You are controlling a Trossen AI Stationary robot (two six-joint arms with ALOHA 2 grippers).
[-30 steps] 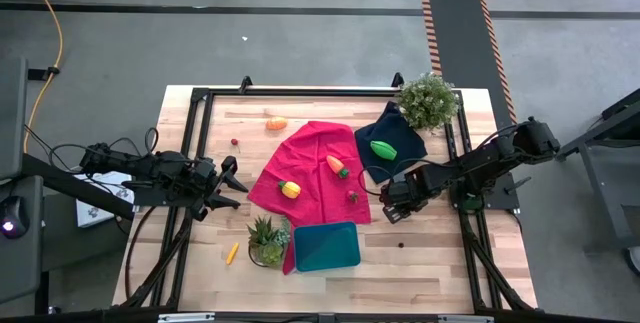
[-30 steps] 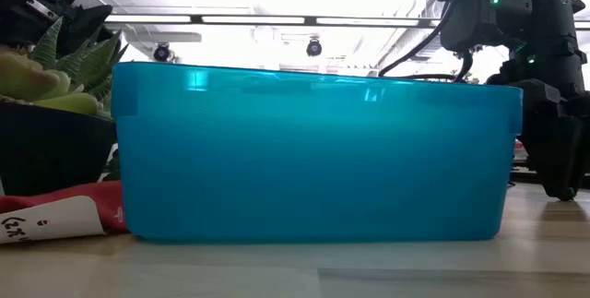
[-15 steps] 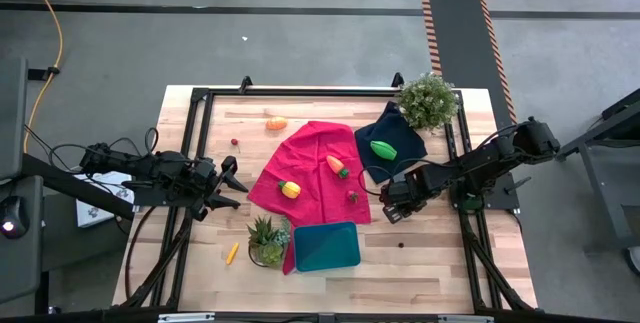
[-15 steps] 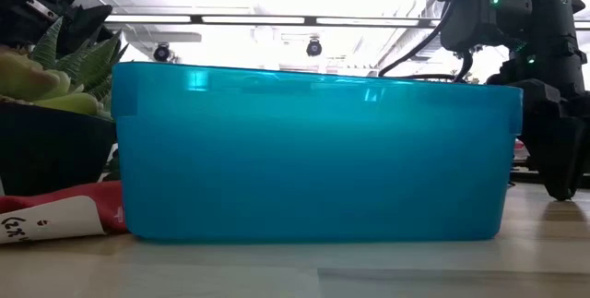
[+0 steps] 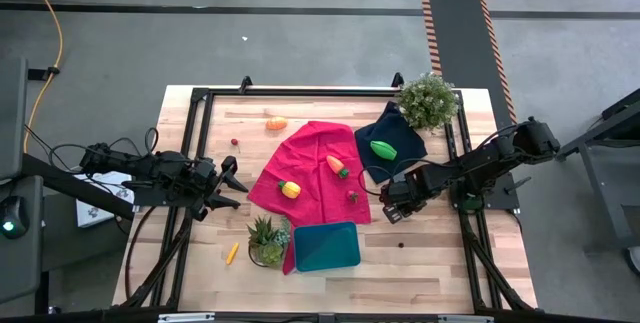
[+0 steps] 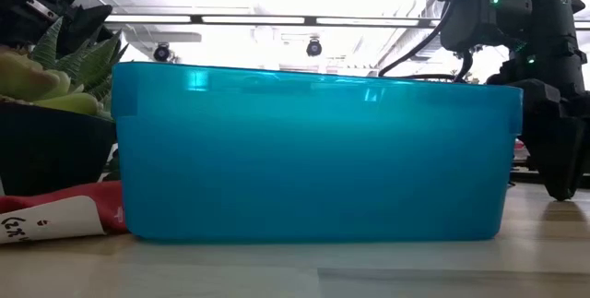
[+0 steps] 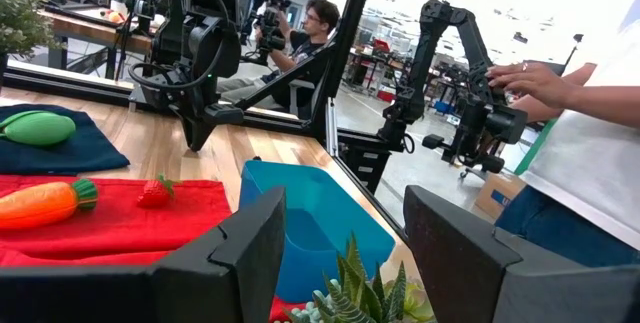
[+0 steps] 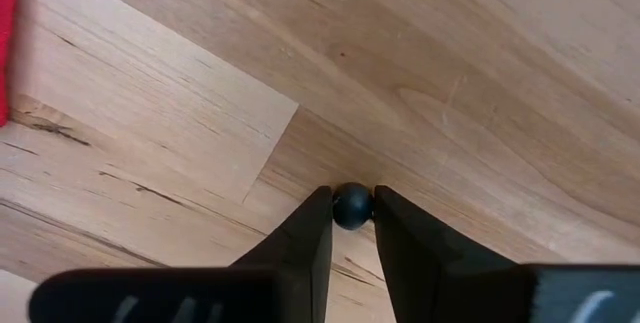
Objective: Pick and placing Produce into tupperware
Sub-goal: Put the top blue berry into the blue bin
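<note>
Beside the red cloth [image 5: 310,168], on its far side from the left arm, the right tool [image 8: 350,225] is lowered onto the bare wooden table [image 5: 430,253], and a small dark ball [image 8: 352,206] is pinched between its two fingertips [image 8: 318,225]. Near the same cloth, on the opposite side, the left tool [image 5: 232,185] is held well above the table with its fingers spread and nothing between them. On the red cloth a carrot [image 5: 337,166], a yellow and orange piece [image 5: 290,189] and a small strawberry [image 5: 352,196] are seen lying. A green oval [image 5: 383,148] is laid on the navy cloth [image 5: 392,143], which touches the red cloth's edge. An orange piece [image 5: 276,123] is found on the table just beyond the red cloth, and a thin yellow stick [image 5: 232,253] near the succulent pot [image 5: 266,241]. The teal tupperware [image 5: 326,246] is placed at the red cloth's near corner, beside the succulent pot; nothing is seen inside it from above.
</note>
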